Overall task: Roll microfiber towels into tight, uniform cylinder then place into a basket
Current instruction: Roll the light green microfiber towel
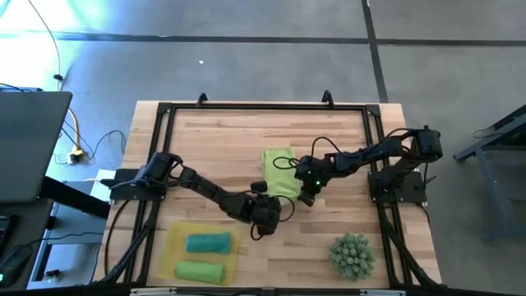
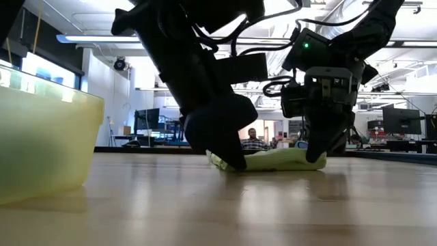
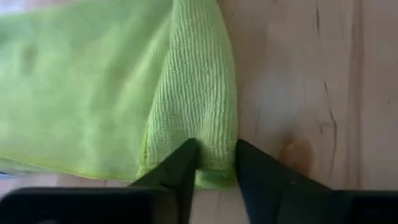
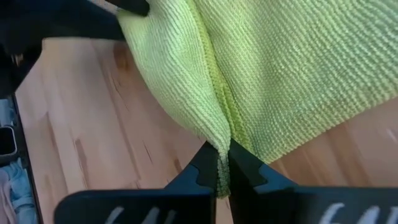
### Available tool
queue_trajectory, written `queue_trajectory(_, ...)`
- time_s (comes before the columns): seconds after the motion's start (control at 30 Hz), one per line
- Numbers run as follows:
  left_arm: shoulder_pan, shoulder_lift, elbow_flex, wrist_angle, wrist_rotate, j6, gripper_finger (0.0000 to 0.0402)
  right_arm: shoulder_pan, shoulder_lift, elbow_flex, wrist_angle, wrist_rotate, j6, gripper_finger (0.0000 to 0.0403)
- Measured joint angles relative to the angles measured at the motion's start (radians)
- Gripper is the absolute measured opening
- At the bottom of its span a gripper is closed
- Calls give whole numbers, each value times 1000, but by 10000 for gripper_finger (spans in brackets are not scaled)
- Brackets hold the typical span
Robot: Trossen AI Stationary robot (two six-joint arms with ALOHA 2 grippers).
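**Both claws pinch one yellow-green towel; two rolls already in the basket**

Three towels show in all; nearest the front edge, the single yellow basket (image 1: 170,247) sits at the left front of the wooden surface (image 1: 214,140) and holds two rolled ones, a teal roll (image 1: 207,242) and a green roll (image 1: 200,270), lying side by side with their long axes running left to right; a lone spiky green ball (image 1: 352,254) rests at the right front, well apart from the basket; just behind the basket the left claw (image 3: 214,163) is nearly closed, its two dark fingers nipping a raised fold at the near edge of the third, yellow-green towel (image 1: 280,169); beside it the right claw (image 4: 222,167) is pressed almost together on another bunched edge of the same cloth; that towel lies near the middle of the surface, partly folded, its long axis running front to back; beyond the surface, a seated person (image 2: 254,141) shows in the room.
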Motion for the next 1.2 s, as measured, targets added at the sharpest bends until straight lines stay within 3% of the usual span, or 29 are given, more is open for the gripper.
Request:
queue_trajectory(0.2, 16, 0, 0, -8, 51, -21, 9, 0, 0, 0, -6, -1, -43, 1)
queue_trajectory(0.3, 29, -11, 0, -17, 94, -31, 10, 0, 0, 0, -14, -21, -72, 1)
queue_trajectory(0.57, 74, -64, 1, -10, 389, -7, 2, 1, -1, 1, -30, -76, -194, 1)
queue_trajectory(0.83, 129, -85, -4, -10, 574, -57, 1, 17, -2, 2, -38, -75, -295, 1)
queue_trajectory(1.2, 172, -107, -255, 443, 780, -249, 0, 78, -1, 1, -25, -56, -423, 1)
